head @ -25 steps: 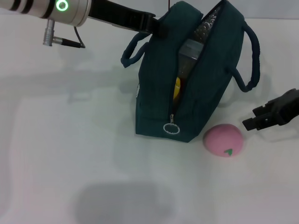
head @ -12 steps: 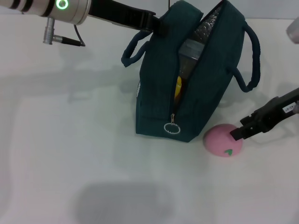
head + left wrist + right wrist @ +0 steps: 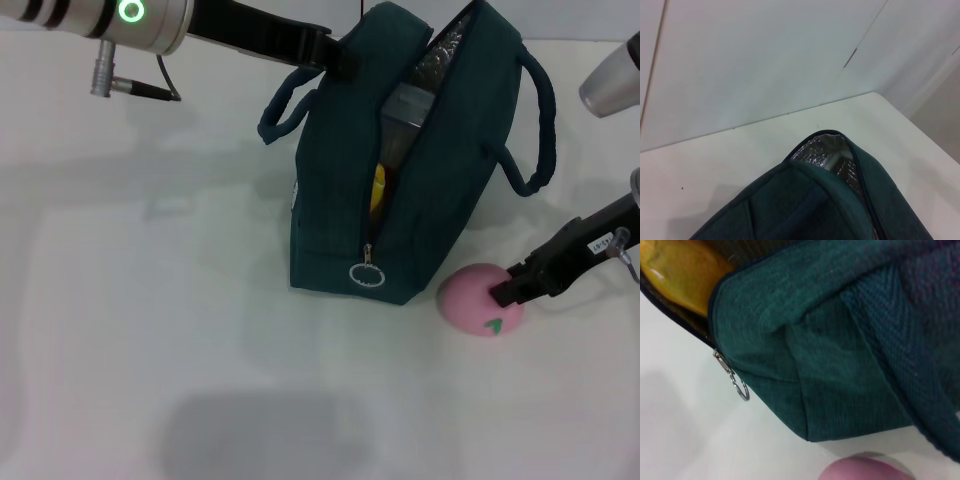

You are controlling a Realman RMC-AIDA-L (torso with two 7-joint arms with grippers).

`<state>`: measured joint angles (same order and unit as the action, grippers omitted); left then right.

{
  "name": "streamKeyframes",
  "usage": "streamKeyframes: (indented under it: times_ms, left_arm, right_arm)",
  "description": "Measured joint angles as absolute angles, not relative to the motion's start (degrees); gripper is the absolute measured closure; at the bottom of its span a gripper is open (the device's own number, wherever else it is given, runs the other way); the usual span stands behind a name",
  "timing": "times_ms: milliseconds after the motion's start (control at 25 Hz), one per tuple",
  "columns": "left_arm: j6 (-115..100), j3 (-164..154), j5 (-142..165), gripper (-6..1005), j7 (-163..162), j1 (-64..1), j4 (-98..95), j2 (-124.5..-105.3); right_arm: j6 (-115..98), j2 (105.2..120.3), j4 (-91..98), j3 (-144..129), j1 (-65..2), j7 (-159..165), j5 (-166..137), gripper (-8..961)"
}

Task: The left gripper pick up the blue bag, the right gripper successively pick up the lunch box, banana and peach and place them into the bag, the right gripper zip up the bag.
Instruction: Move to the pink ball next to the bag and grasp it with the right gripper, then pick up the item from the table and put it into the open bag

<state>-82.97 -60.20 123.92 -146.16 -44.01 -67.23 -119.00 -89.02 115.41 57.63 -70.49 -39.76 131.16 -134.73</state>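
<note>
The blue bag stands upright in the middle of the table with its zip open. My left gripper is shut on the bag's top edge by the far handle. The bag also shows in the left wrist view. A grey lunch box and a yellow banana sit inside the opening. The pink peach lies on the table next to the bag's near right corner. My right gripper touches the peach's right side. The right wrist view shows the bag, the banana and the peach's top.
The zip's ring pull hangs at the near end of the bag, and shows in the right wrist view. A loose handle loop hangs on the bag's right side. The white table lies all around.
My right gripper has moved left and down from the table's right edge until it touches the peach. The bag and my left arm have not moved.
</note>
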Motion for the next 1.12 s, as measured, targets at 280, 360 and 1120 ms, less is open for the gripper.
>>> streamKeyframes:
  times_ms: [280, 360, 1120]
  left_arm:
    - [-82.96, -60.2, 123.92, 904, -146.07, -43.86, -67.25, -119.0]
    - [-82.96, -60.2, 123.92, 904, -146.07, -43.85, -67.25, -119.0]
    - [-83.02, -60.33, 123.89, 904, -146.46, -44.79, -67.63, -119.25]
  right_arm:
    - [-88.23, 115.1, 57.05, -68.79, -39.01, 130.72, -134.71, 711]
    - [-88.42, 114.96, 56.96, -66.63, -38.48, 130.21, -134.53, 748]
    - [-115.33, 106.92, 46.3, -42.28, -35.7, 112.04, -104.97, 920]
